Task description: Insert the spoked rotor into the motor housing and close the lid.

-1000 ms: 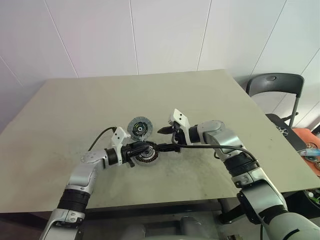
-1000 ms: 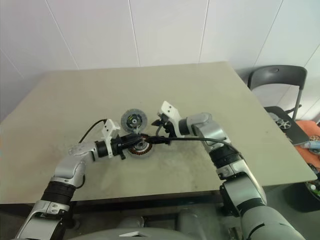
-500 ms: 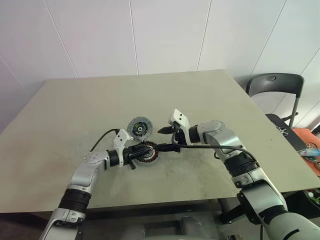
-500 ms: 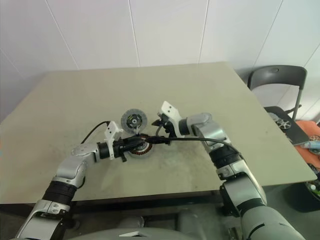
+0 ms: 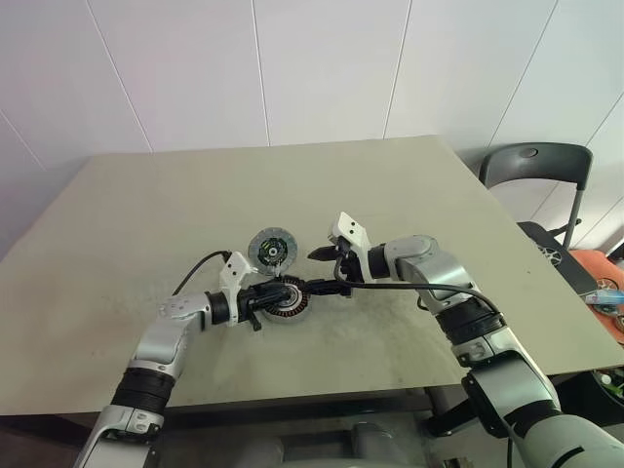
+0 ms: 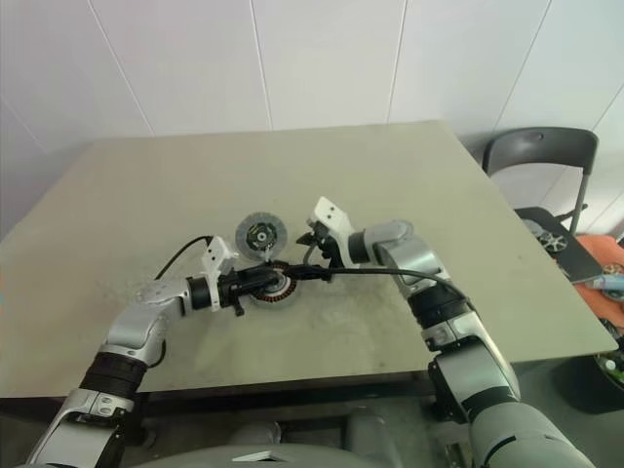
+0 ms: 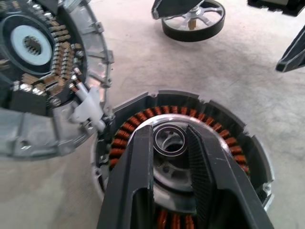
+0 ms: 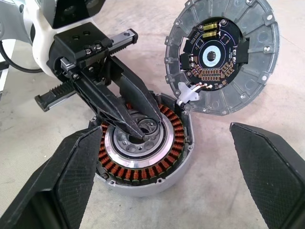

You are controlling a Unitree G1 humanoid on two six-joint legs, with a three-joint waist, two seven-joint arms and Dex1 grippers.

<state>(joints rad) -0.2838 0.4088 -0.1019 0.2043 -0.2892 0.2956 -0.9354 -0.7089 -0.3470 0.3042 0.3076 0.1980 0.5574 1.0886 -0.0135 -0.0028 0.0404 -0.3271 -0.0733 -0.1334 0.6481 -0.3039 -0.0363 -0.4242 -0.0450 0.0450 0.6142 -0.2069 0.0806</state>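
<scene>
The motor housing (image 8: pixel 177 143), a round grey cup ringed with copper windings, sits on the table (image 5: pixel 409 195) in front of me. My left gripper (image 7: pixel 170 133) reaches into its hub, shut on a small thin ring (image 7: pixel 170 140) pinched between its fingertips. The lid (image 8: pixel 221 52) leans on edge against the housing's far rim, circuit side toward me. Just past the housing on the right lies the spoked rotor (image 7: pixel 209 28), partly covered by one black finger. My right gripper (image 8: pixel 164 131) hovers over the housing from the right, wide open and empty.
A dark chair (image 5: pixel 536 166) stands off the table's right corner, with orange clutter (image 5: pixel 604 283) beyond the right edge. A black cable (image 5: pixel 195 268) loops from my left wrist. Bare tabletop surrounds the parts.
</scene>
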